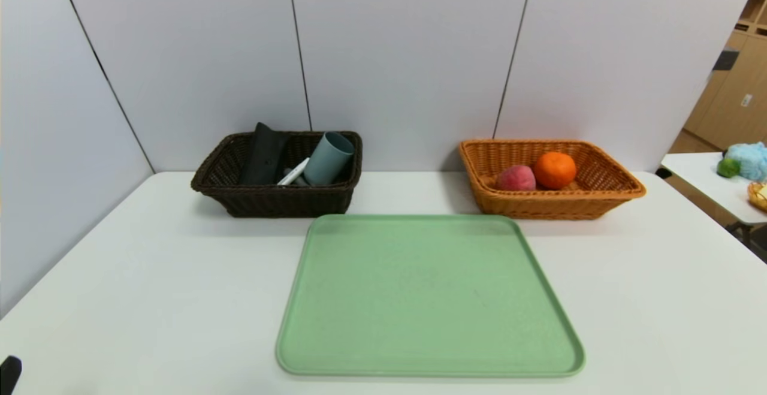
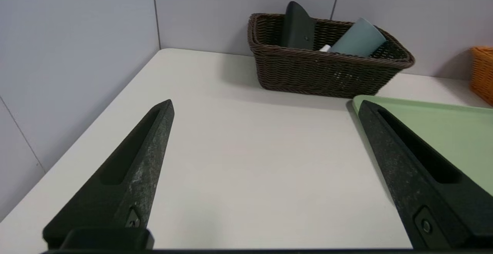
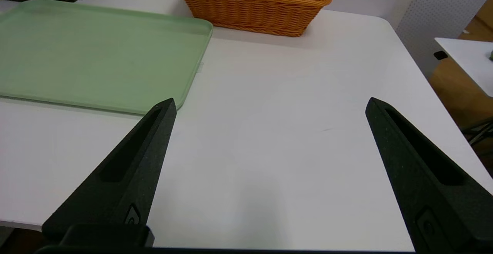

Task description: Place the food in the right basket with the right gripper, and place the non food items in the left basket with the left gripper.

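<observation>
The dark brown basket (image 1: 275, 198) stands at the back left and holds the black pouch (image 1: 262, 154), the blue-grey cup (image 1: 328, 158) and the white marker (image 1: 293, 172); the peeler is hidden. The orange-tan basket (image 1: 551, 202) at the back right holds the peach (image 1: 515, 178) and the orange (image 1: 555, 169). My left gripper (image 2: 265, 109) is open and empty above the bare table near the front left, facing the dark basket (image 2: 327, 73). My right gripper (image 3: 269, 105) is open and empty above the table at the front right, facing the tan basket (image 3: 250, 11).
A green tray (image 1: 428, 299) lies in the middle of the white table with nothing on it. Grey wall panels stand behind the baskets. A second table (image 1: 713, 185) with a green fruit and a blue soft thing is off to the right.
</observation>
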{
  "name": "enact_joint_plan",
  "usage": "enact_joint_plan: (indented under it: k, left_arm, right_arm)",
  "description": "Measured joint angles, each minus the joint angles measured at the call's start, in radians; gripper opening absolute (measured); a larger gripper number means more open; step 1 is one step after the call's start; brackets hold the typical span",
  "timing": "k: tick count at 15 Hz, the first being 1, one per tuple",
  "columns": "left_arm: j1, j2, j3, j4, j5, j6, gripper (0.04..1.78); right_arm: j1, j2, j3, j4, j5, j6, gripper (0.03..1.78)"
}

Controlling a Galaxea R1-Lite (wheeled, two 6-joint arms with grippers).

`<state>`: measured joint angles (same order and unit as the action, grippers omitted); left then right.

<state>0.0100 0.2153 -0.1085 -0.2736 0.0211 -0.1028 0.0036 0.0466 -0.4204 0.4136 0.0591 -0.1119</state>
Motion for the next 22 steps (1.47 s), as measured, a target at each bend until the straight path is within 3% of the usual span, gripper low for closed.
enact_joint_plan:
  k: [2,6,8,12,15,18,20,22]
  left_arm:
    - [-0.003,-0.096,-0.019,0.112,-0.052,0.003,1.69]
    - [-0.004,-0.178,-0.027,0.142,-0.067,0.013,1.69]
    - [-0.005,-0.2,-0.021,0.163,-0.067,0.016,1.69]
    - [-0.005,-0.214,0.003,0.168,-0.061,0.048,1.69]
    - [-0.004,-0.216,0.072,0.164,-0.052,0.085,1.69]
    - [-0.005,-0.216,0.104,0.247,-0.008,0.091,1.69]
    - [-0.005,-0.216,0.108,0.258,-0.01,0.066,1.69]
    - [-0.005,-0.216,0.108,0.258,-0.005,0.042,1.69]
  right_arm:
    - [-0.001,-0.027,0.043,-0.098,0.0,-0.003,1.7]
    - [-0.001,-0.045,0.217,-0.412,-0.01,-0.04,1.7]
    - [-0.001,-0.047,0.288,-0.494,-0.016,-0.066,1.7]
    - [-0.001,-0.047,0.406,-0.5,-0.032,-0.079,1.7]
    - [-0.001,-0.048,0.419,-0.459,-0.02,-0.074,1.7]
    - [-0.001,-0.048,0.42,-0.429,-0.019,-0.064,1.7]
    - [-0.001,-0.048,0.419,-0.417,-0.021,-0.03,1.7]
    - [-0.001,-0.048,0.416,-0.41,-0.035,0.059,1.7]
